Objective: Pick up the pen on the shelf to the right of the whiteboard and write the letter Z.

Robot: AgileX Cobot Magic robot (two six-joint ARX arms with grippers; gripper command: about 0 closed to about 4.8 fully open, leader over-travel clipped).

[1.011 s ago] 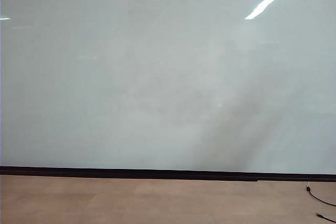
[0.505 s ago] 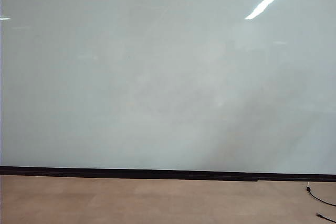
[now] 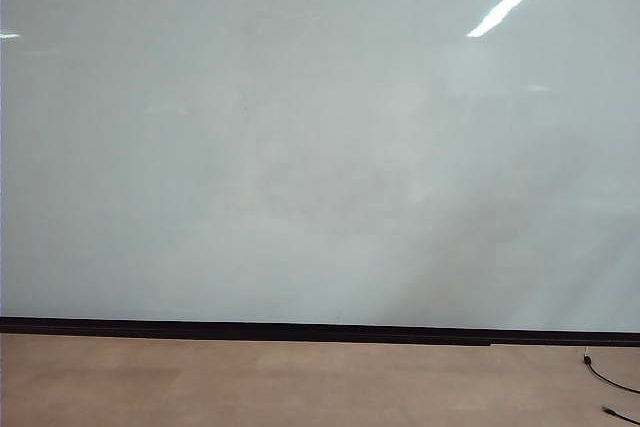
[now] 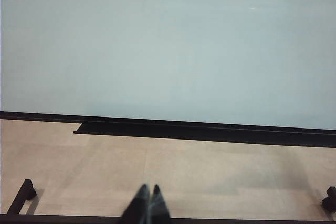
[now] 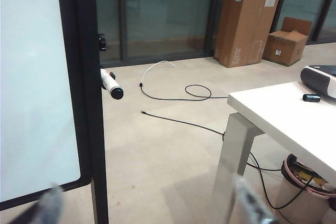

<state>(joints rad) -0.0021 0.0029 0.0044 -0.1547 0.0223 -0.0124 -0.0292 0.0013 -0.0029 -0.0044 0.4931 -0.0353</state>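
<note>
The right pincer (image 5: pixel 149 205) is released, its blurred fingers spread wide at the frame's edge. The left pincer (image 4: pixel 146 206) is clenched, tips together over the floor. On the whiteboard (image 3: pixel 200 147), the faint grey shadow has shifted since a second ago. The pen (image 5: pixel 111 84) projects from beside the board's right edge, dark cap toward the camera.

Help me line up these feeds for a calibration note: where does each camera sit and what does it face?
Exterior: off the arms, square on to the whiteboard; no robot part shows.
Left wrist: low, facing the board over the floor; the left hand, shut, shows.
Right wrist: past the board's right edge toward the pen and a white table; the right hand, open.
Exterior and left wrist share the board's black bottom strip.
</note>
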